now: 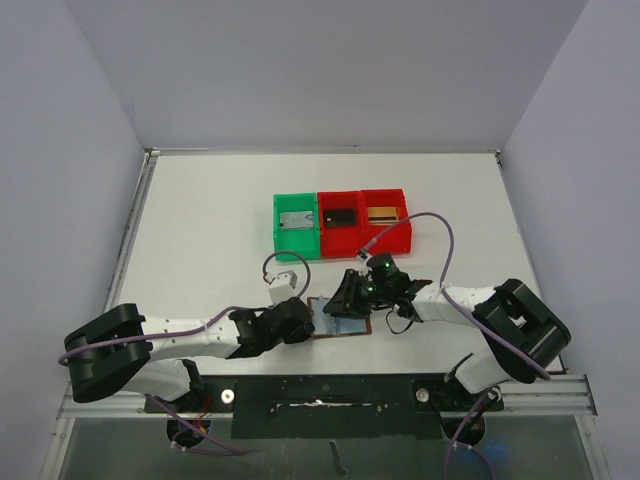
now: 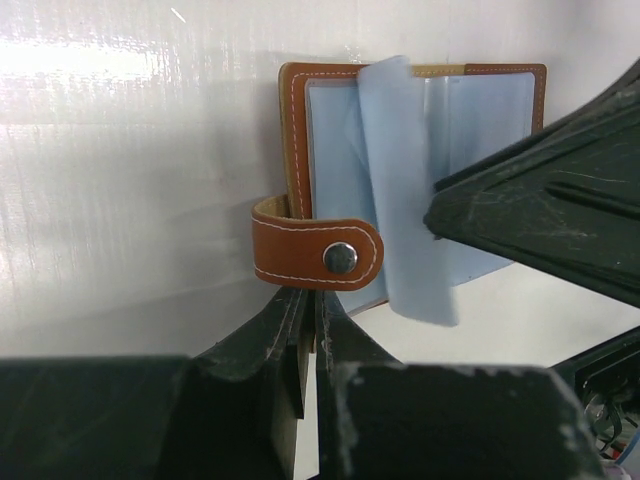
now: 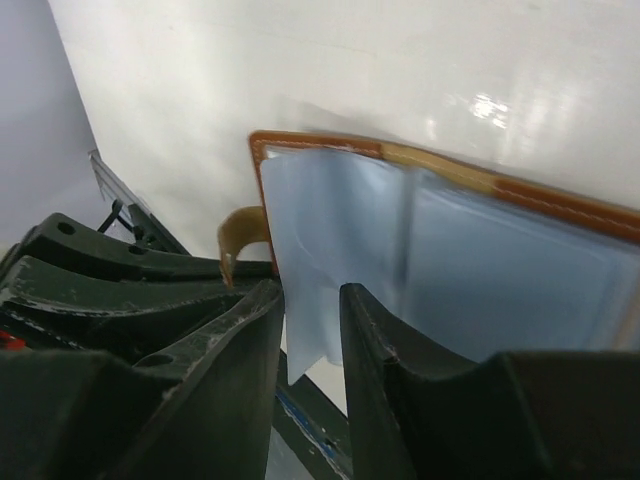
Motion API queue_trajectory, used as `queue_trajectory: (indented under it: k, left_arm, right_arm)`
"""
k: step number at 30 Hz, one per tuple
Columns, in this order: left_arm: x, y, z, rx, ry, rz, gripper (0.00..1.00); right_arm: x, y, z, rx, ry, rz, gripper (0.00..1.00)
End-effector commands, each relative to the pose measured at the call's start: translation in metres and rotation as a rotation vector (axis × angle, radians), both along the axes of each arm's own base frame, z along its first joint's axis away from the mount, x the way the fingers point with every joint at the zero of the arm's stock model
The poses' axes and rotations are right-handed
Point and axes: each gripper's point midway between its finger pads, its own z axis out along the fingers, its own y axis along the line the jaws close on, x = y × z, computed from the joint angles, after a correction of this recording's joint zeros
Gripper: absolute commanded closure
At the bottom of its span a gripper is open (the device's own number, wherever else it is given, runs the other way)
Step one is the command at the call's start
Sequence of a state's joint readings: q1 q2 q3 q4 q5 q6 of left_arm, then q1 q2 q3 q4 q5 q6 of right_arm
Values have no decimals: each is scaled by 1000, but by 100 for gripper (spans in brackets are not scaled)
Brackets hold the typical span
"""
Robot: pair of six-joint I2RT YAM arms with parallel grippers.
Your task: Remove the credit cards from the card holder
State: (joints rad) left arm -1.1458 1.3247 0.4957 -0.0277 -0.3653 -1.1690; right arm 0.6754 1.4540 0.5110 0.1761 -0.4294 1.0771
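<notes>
The brown card holder [image 1: 345, 325] lies open near the table's front edge, its pale blue pockets [image 2: 330, 120] facing up. My left gripper [image 1: 313, 327] is shut on the cover's edge just below the snap strap [image 2: 315, 255], its tips [image 2: 310, 300] pressed together. My right gripper [image 3: 312, 290] stands over the holder [image 3: 520, 270] with a gap between its fingers. One loose pocket leaf [image 3: 310, 260] is raised and hangs in that gap. I cannot tell whether any pocket holds a credit card. A gold card [image 1: 380, 213] lies in the right red bin.
Three bins stand in a row behind the holder: a green one [image 1: 279, 228] with a grey card, a middle red one [image 1: 340, 238] with a dark card, and the right red one [image 1: 403, 226]. Both arms crowd the front middle of the table.
</notes>
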Motion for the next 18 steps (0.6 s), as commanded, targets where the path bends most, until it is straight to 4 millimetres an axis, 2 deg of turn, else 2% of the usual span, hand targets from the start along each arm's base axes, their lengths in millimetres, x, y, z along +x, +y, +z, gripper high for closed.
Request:
queue_trajectory:
  k: [1, 4, 8, 11, 16, 18]
  left_arm:
    - [4, -13, 14, -55, -20, -9, 100]
    - [2, -10, 11, -60, -9, 4, 100]
    - [1, -5, 9, -69, -6, 17, 100]
    - [0, -3, 9, -76, -7, 24, 100]
    - [1, -4, 11, -83, -14, 23, 100]
    - [1, -4, 11, -80, -16, 19, 100]
  right_arm:
    - [10, 45, 45, 170, -109, 116, 69]
    - [4, 60, 58, 220, -138, 168, 66]
    - [6, 52, 61, 189, -169, 134, 63]
    - [16, 27, 53, 61, -191, 36, 62]
    - [26, -42, 22, -210, -132, -171, 61]
    - [24, -60, 11, -267, -103, -214, 61]
